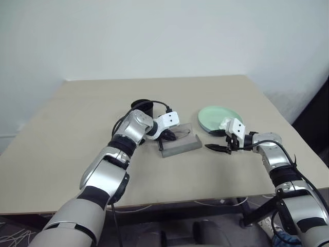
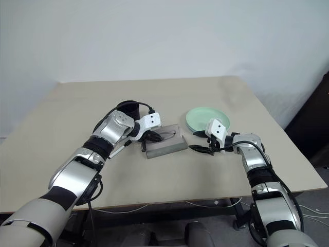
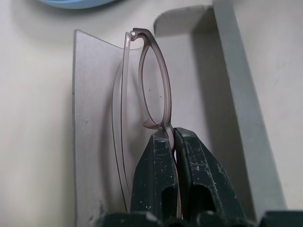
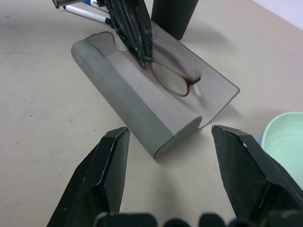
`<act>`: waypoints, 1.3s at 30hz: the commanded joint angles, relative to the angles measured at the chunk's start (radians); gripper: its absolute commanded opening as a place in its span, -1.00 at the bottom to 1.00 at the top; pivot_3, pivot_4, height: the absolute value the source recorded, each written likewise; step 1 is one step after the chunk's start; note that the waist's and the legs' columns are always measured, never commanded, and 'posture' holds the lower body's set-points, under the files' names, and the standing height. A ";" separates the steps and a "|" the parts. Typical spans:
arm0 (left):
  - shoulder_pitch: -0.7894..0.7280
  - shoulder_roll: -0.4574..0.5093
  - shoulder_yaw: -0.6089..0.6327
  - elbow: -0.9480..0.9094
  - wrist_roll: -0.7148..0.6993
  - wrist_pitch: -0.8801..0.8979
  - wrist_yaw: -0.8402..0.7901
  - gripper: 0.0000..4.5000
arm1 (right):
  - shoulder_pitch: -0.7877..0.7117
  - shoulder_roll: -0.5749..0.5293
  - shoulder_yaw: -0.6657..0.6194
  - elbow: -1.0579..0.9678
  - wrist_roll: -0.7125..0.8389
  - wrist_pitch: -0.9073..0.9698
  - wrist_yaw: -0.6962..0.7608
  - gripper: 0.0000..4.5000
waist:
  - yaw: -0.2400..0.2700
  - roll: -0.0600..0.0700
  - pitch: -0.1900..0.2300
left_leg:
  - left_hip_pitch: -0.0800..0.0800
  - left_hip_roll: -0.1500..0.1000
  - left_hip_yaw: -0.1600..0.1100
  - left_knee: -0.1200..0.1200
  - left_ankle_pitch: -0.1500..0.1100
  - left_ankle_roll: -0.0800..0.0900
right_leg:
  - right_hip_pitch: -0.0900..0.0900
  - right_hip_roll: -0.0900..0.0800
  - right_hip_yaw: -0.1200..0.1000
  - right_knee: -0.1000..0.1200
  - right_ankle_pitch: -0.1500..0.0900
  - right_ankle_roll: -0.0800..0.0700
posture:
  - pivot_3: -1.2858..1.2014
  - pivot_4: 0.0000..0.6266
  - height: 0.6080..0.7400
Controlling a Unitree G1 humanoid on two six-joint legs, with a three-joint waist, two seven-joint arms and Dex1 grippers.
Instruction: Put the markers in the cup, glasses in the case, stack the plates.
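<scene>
Beige tabletop point(image 1: 61, 139) against a pale wall is what I'm working over. My left gripper point(image 3: 173, 142) is pinching the thin dark-framed round-lens glasses point(image 4: 174, 78) at the bridge, holding them inside the open grey rectangular case point(image 4: 128, 106), whose opaque grey back wall is rising on the far side. Just beyond the case, the tall black plastic cup point(image 4: 174, 14) is standing upright. White-bodied markers point(image 4: 87, 13) are lying on the table left of the case, beside the cup. My right gripper point(image 4: 168, 161) is hovering just right of the case, fingers spread wide, grasping nothing. Behind it, the round mint green plastic plate point(image 1: 218, 117) is resting on a light blue plate point(image 4: 259, 137) whose edge is just peeking out.
</scene>
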 commanded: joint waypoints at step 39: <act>-0.024 0.087 0.130 -0.395 -0.304 0.244 -0.294 -0.99 | 0.018 0.017 -0.006 -0.062 0.012 -0.004 -0.021 0.33 | -0.001 0.000 0.000 | -0.001 0.000 -0.001 0.000 0.000 0.000 | 0.000 0.000 0.000 0.000 0.000 0.000 | 0.03 -1.00 0.88</act>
